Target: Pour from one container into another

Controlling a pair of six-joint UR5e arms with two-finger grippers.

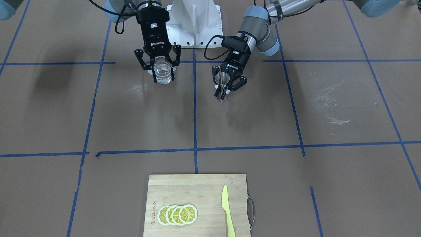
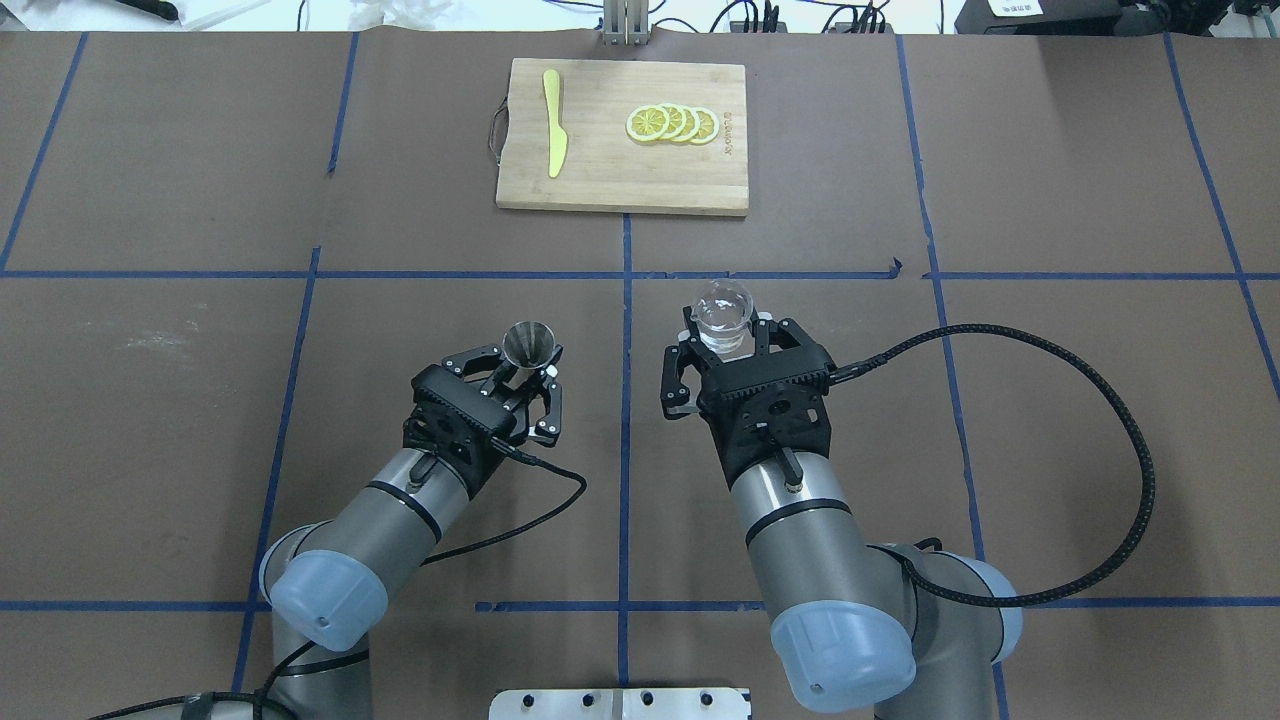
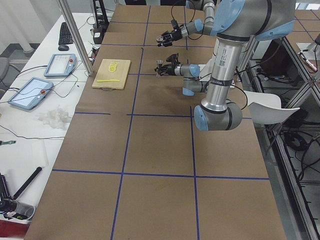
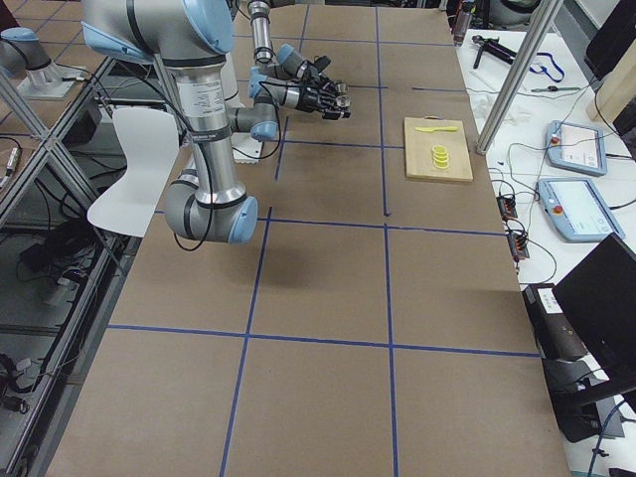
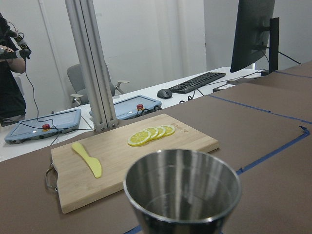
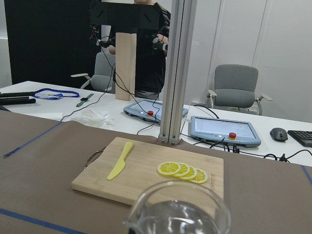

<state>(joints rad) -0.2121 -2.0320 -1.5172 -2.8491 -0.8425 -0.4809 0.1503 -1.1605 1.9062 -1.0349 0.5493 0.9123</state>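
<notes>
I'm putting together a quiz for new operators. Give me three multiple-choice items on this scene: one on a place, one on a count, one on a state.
1. Where does the yellow knife lie?
A. on the cutting board
B. on the bare table
C. on a plate

2. How many lemon slices are there?
A. two
B. four
C. six

3. The right claw is:
A. open and empty
B. shut on the glass
C. shut on the knife

Answers:
1. A, the knife rests on the board, apart from the slices.
2. B, four overlapping rounds show in a row.
3. B, its fingers grip the glass on both sides, while the left claw holds the steel cup.
</notes>
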